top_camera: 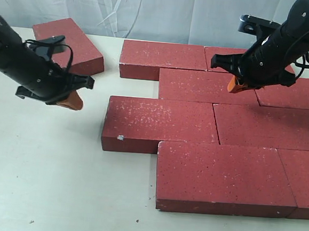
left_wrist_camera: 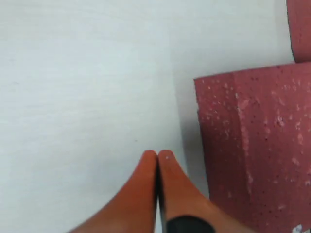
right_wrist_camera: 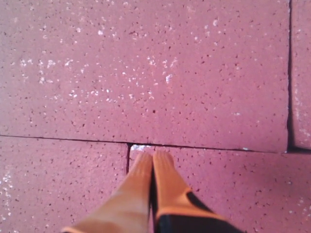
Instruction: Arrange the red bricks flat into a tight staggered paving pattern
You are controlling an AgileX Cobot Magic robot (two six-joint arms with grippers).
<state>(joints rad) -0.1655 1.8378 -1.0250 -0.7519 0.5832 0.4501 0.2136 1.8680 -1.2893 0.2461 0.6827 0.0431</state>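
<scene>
Several red bricks lie flat in staggered rows on the right of the table, among them a back-row brick [top_camera: 163, 60], a second-row brick [top_camera: 202, 86], a third-row brick [top_camera: 159, 124] and a front brick [top_camera: 222, 177]. One loose brick [top_camera: 69, 43] lies angled at the back left, apart from the rows. My left gripper [top_camera: 72, 102] [left_wrist_camera: 157, 154] is shut and empty, low over bare table just left of the third-row brick's end [left_wrist_camera: 252, 145]. My right gripper [top_camera: 236, 86] [right_wrist_camera: 152, 155] is shut and empty, its tips at a joint between paved bricks [right_wrist_camera: 146, 73].
The white table [top_camera: 58, 183] stretches bare across the left and front. A pale curtain [top_camera: 152, 8] hangs behind the table's far edge. The paved rows run off the right edge of the exterior view. A corner of another brick [left_wrist_camera: 299, 24] shows in the left wrist view.
</scene>
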